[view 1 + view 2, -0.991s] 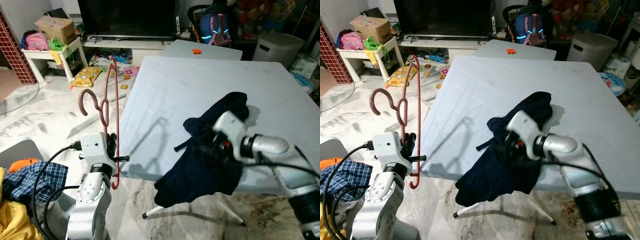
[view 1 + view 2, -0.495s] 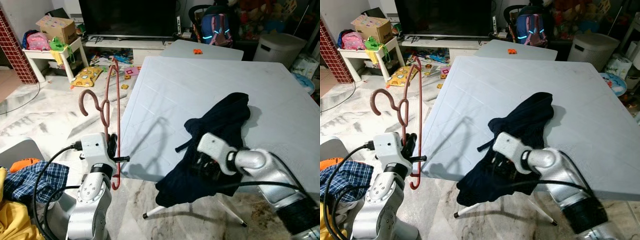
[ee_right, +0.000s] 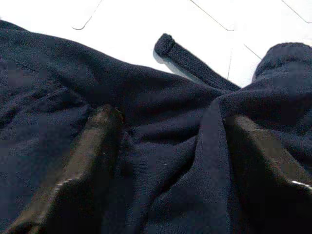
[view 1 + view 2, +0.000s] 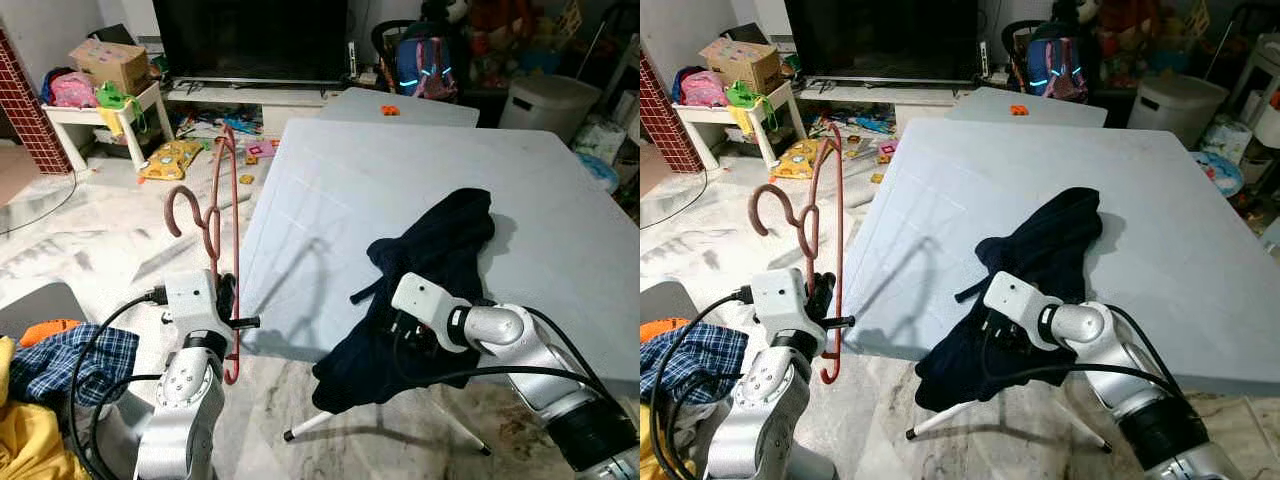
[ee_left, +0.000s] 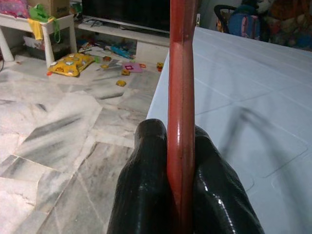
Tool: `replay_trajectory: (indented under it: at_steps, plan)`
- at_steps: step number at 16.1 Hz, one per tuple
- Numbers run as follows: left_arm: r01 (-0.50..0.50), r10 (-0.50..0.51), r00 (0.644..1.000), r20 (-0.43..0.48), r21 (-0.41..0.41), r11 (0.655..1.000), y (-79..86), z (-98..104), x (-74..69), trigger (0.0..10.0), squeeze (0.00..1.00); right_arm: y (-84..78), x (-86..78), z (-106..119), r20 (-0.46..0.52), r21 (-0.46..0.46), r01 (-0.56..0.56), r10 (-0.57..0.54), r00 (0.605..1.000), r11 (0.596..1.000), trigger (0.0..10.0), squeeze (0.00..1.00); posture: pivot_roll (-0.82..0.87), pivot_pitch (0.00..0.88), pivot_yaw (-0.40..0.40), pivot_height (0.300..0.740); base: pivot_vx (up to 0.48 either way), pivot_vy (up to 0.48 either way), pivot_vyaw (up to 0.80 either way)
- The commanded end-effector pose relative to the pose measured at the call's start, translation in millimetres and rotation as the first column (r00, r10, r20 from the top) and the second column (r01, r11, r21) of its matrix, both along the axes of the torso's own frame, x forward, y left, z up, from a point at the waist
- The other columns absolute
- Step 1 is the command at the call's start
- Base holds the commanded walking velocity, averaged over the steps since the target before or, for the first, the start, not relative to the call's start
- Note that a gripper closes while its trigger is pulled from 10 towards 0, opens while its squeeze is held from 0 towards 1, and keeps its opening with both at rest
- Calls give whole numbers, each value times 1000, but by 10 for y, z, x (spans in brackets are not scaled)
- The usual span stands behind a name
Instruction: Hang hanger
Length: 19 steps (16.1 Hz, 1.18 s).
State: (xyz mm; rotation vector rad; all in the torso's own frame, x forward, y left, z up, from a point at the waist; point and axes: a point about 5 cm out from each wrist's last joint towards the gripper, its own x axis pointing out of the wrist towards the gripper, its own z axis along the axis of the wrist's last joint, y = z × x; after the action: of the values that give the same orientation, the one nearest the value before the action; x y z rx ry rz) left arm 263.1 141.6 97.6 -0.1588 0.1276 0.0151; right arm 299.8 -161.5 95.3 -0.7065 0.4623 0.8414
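A dark red hanger (image 4: 218, 200) stands upright off the table's left edge, hook pointing left. My left gripper (image 4: 226, 302) is shut on its lower bar; in the left wrist view the black fingers (image 5: 146, 170) pinch the red bar (image 5: 181, 87). A dark navy garment (image 4: 445, 235) lies crumpled on the white table (image 4: 400, 160) and hangs over its front edge. My right gripper (image 4: 405, 338) is pushed into the part lying on the table. In the right wrist view its fingers (image 3: 83, 165) are spread wide, with folds of the cloth (image 3: 161, 97) between them.
A plaid shirt (image 4: 70, 360) and yellow cloth (image 4: 25, 440) lie at the lower left. Toys litter the marble floor (image 4: 100, 230) before the TV stand (image 4: 260, 95). A small white table (image 4: 95, 115) stands back left, a white bin (image 4: 545, 100) back right.
My right wrist has come down closer to the garment. The left gripper and hanger hold still.
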Motion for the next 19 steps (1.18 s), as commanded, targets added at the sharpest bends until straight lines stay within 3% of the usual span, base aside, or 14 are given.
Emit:
replay_trajectory:
  at_steps: [1,6,9,15,19]
  plan:
    - [2,-2,1000,-7,-2,1000,0,-4,8,10000,0,-234,-76,-257,-89,-107,84,-94,992,991,0,0,-132,0,17,740,0,0,0]
    - [1,-1,1000,-7,1,1000,5,-2,17,10000,0,-316,-3,-383,-115,3,287,-285,952,958,0,0,-128,0,18,740,0,0,0]
    - [3,-3,1000,-7,2,1000,6,-2,20,10000,0,-364,23,-457,-154,71,432,-418,895,899,0,0,-130,0,21,740,0,0,0]
    - [25,-25,1000,12,-32,999,-19,27,25,10000,0,-351,97,-470,-162,128,507,-487,858,852,0,0,-128,0,18,740,0,0,0]
    - [27,-27,1000,8,-32,999,-24,19,26,10000,0,-208,163,-461,-168,190,538,-512,842,821,0,0,-126,0,15,740,0,0,0]
